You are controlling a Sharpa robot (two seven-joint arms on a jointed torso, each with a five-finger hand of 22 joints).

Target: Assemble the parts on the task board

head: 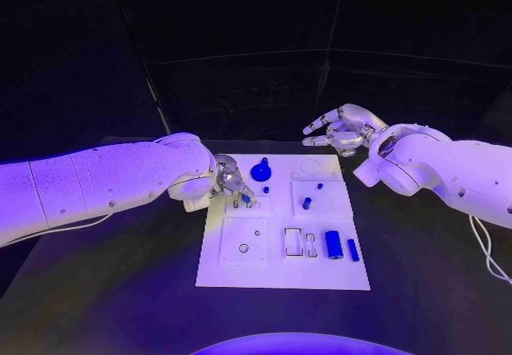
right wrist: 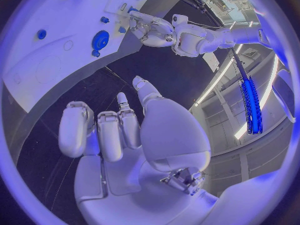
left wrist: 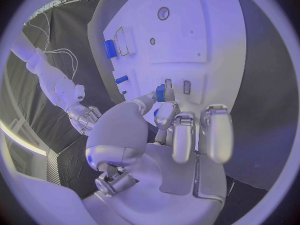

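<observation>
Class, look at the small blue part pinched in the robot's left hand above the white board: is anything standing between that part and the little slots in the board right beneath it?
Nothing visible does. The left hand pinches the small blue part just above the slots of the task board. The right hand hovers off the board's far edge.

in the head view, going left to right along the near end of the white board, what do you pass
Small round hole in the raised white square → empty upright rectangular slot → narrower slot → fat blue cylinder lying flat → thin blue bar, all on the white task board.
</observation>
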